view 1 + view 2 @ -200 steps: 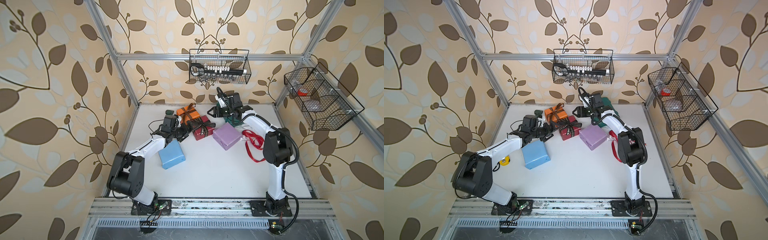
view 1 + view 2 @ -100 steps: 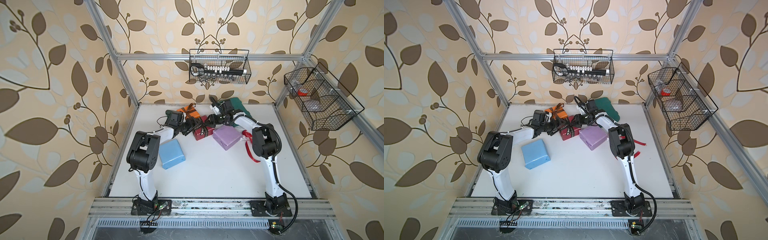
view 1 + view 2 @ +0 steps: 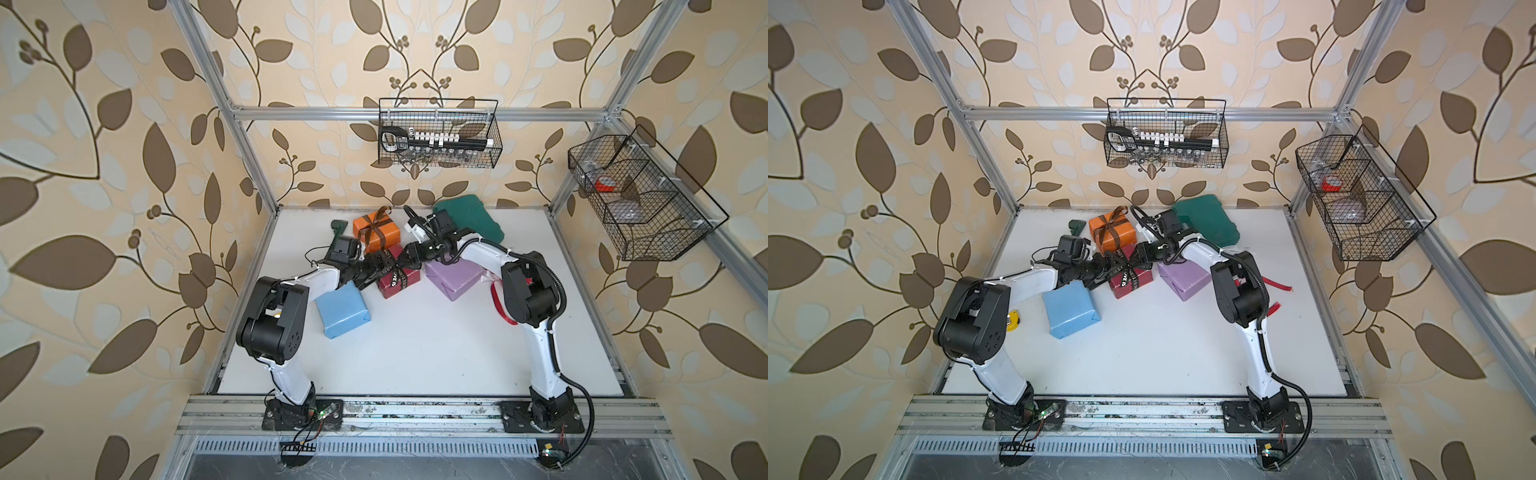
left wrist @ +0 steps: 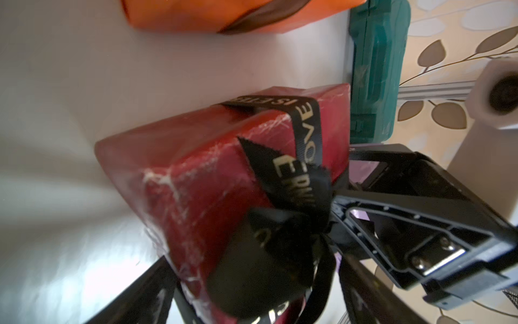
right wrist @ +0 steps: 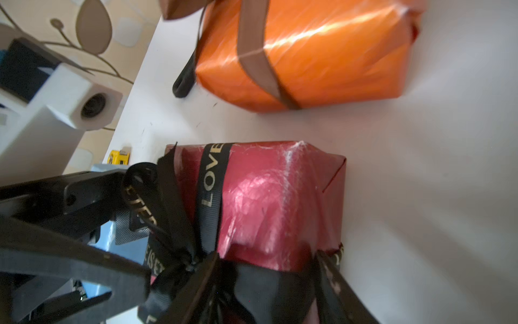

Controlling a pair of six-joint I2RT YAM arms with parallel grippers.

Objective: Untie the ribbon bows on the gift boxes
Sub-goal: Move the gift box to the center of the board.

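This is a robot test cell in a lab: an aluminium frame boxes in a white tabletop, leaf-patterned wallpaper covers its flat panels, wire baskets hang on the frame, and two robot arms are bolted to a metal rail at its front edge.

Dark red box — black lettered ribbon; orange box — brown ribbon

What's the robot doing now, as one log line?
focus: black bow on dark red box, tied | left gripper: open at bow | right gripper: at bow, grip unclear | orange box: brown bow tied
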